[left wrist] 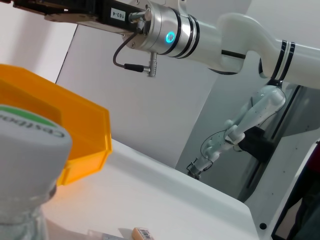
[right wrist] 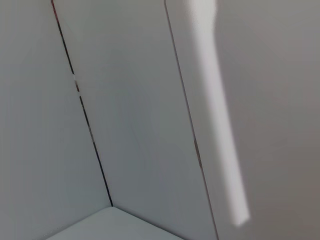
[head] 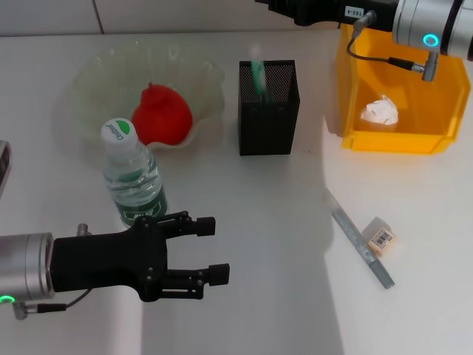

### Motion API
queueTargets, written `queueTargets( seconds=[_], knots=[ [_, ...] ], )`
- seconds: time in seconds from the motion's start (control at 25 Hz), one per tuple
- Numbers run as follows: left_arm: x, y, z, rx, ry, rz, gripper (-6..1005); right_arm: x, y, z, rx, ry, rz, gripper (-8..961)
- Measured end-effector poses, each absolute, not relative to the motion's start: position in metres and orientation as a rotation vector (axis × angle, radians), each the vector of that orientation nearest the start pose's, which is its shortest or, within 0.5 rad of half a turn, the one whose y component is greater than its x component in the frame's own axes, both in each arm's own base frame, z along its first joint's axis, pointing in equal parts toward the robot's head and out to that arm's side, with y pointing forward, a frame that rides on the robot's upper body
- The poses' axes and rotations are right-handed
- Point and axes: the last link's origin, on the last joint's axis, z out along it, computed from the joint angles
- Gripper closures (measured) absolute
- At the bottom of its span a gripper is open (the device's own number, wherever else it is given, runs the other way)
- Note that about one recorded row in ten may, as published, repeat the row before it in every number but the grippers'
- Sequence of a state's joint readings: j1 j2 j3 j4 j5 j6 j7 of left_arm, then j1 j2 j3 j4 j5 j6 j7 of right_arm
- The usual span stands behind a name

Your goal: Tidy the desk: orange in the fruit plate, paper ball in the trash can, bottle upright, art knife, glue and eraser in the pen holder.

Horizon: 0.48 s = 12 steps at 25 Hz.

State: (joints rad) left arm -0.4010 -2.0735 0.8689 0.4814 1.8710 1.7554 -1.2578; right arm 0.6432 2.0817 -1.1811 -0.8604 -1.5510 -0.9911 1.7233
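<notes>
Head view: bottle [head: 134, 175] stands upright near the fruit plate [head: 96, 74], which holds a red-orange fruit [head: 162, 114]. Paper ball [head: 380, 112] lies inside the yellow trash bin [head: 392, 140]. Pen holder [head: 267, 108] contains a green item. Art knife [head: 362, 248] and eraser [head: 380, 237] lie on the desk [head: 259, 222], just beside each other.

Left gripper [head: 214, 250] sits just beside the bottle's base, jaws parted, holding nothing.

Left wrist view alone shows the bottle cap [left wrist: 27, 137] close up.

The right arm [head: 414, 22] is above the bin; its gripper is partly out of frame. The right wrist view shows only wall and a corner of the desk.

White desk [head: 244, 222]: bottle [head: 133, 177], eraser [head: 380, 237], art knife [head: 361, 238]
</notes>
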Motion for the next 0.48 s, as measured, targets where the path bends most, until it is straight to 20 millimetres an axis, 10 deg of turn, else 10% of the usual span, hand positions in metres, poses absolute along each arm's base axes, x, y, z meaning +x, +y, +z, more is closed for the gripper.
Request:
queueTargets(
  seconds=[0.28, 0.48],
  knots=[
    [-0.272, 0.251, -0.034, -2.911, -0.718, -0.975, 140, 0.149, 0.418, 0.005, -2.449, 0.64, 0.844, 571],
    [-0.272, 0.251, -0.034, -2.914, -0.717, -0.974, 140, 0.151, 0.392, 0.05, -2.549, 0.541, 0.839, 410]
  ],
)
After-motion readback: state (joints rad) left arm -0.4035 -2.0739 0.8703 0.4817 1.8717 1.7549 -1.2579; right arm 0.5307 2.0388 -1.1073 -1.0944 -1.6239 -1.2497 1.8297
